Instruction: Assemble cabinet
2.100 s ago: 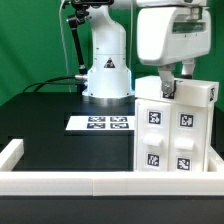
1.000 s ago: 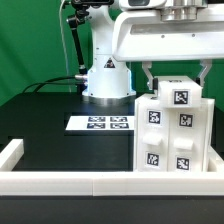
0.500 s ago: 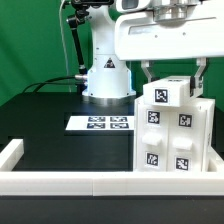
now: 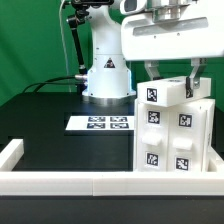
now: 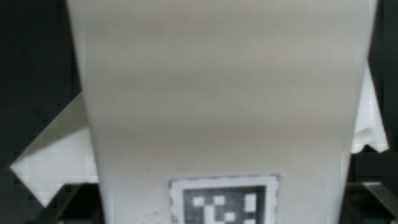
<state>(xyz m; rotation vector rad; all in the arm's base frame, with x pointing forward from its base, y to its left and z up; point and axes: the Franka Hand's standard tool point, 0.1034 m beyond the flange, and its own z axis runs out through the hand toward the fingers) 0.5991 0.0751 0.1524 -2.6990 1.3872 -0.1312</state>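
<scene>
Scanning from the exterior view's left, you are seeing the white border rail (image 4: 60,178) running along the table's near edge at about 7 o'clock, then the marker board (image 4: 100,123) lying flat near the centre in front of the arm's base (image 4: 107,78), and finally the cabinet (image 4: 172,130) standing at roughly 4 o'clock, against the rail. You are dealing with rigid, hollow white plastic here, so judge it as light and stiff but smooth enough to slip; the large box (image 4: 170,140) looks too broad for the jaws, so the place to take hold is across the narrow flanks of the small top piece (image 4: 165,95), which is sitting tilted on the box. The gripper (image 4: 171,72) is hanging directly above that piece, at 12 o'clock from it, with one finger (image 4: 151,70) and the other (image 4: 194,72) flanking its upper corners. The jaws are standing fairly wide and seem to be pinching the piece, though contact is not plainly visible. In the wrist view a white tagged panel (image 5: 222,100) is filling the frame, which fits a close hold.
</scene>
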